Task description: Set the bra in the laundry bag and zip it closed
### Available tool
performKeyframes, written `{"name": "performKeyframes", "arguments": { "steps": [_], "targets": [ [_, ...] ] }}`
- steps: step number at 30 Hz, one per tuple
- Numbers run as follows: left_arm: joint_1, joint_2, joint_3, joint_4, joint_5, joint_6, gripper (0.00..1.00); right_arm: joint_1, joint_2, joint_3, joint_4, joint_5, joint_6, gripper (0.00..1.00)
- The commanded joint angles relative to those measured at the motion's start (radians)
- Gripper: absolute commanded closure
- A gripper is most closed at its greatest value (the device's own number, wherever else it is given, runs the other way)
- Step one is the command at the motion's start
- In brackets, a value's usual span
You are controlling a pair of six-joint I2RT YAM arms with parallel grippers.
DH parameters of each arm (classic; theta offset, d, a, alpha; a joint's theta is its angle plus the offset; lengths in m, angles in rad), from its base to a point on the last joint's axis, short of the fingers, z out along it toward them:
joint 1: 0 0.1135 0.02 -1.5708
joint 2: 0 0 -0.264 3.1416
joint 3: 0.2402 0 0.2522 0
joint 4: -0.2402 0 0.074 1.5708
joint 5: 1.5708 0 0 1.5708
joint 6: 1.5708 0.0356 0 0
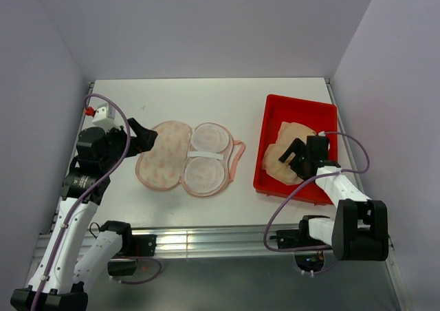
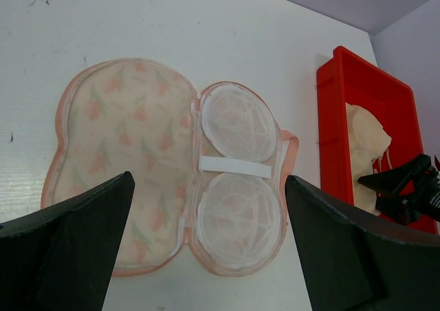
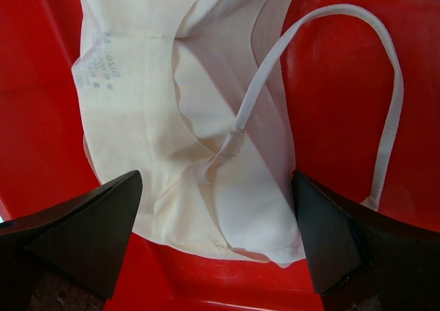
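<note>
The right gripper (image 3: pixel 216 211) hangs spread wide over the bra (image 3: pixel 151 111) — soft, light, floppy — likely best pinched at its bunched middle fold, not the strap (image 3: pixel 393 98).

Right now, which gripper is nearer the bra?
Right. The right gripper hangs open just above the bra in the red tray; the left gripper is far off, open at the left edge of the laundry bag.

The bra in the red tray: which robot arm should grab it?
Right. The right gripper, open, hangs just above the bra in the tray; the left gripper is by the laundry bag.
</note>
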Motion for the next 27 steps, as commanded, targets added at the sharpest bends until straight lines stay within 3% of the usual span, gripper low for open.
{"name": "performKeyframes", "arguments": {
  "steps": [1,11,23,27],
  "targets": [
    [-0.003,0.003,0.002,0.031,0.012,0.000,0.01,-0.007,0.013,-0.017,0.035,-0.013,0.033,0.04],
    [-0.003,0.012,-0.004,0.031,0.012,-0.001,0.01,-0.007,-0.031,0.004,-0.050,0.087,0.013,0.15],
    [-0.003,0.020,-0.001,0.027,0.003,0.000,0.01,-0.007,0.058,0.035,-0.021,0.055,-0.002,0.20],
    [-0.003,0.021,-0.002,0.025,0.003,0.000,0.01,-0.007,0.064,0.037,-0.005,0.035,0.004,0.28]
  ]
}}
